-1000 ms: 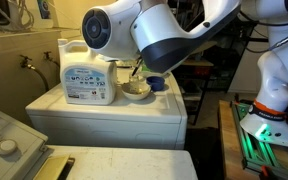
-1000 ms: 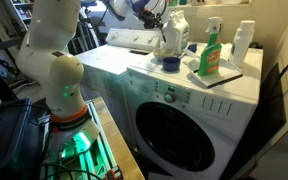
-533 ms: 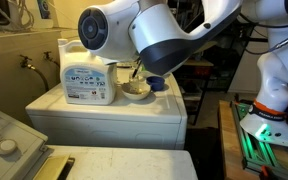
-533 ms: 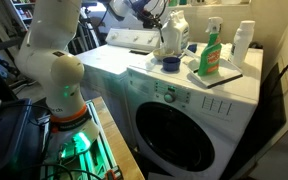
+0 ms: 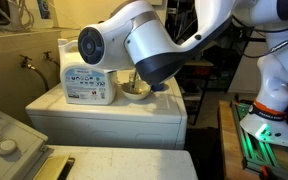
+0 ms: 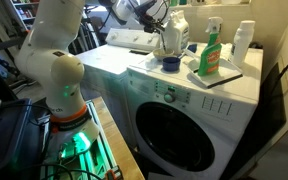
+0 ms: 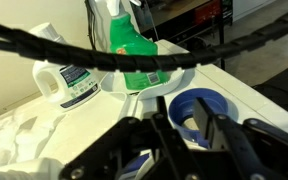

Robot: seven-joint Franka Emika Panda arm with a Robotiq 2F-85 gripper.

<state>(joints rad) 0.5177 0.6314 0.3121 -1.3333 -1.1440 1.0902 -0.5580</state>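
Claw [image 7: 184,122] of mine hangs low in the wrist view, jaws apart and gripping nothing. Just past my fingertips, right of centre, sits a blue cup [image 7: 206,103]. Behind it stand a green spray bottle [image 7: 134,50] at top centre and a white detergent jug [image 7: 66,80] at upper left.

White washing machine top [image 6: 149,73] carried a large detergent jug [image 6: 174,38], a pale bowl [image 5: 136,91] with a blue cup [image 6: 170,63] just beside it, and a white tray [image 6: 227,76] that bore a green spray bottle [image 6: 211,52], with a white bottle [image 6: 243,42] near the wall.
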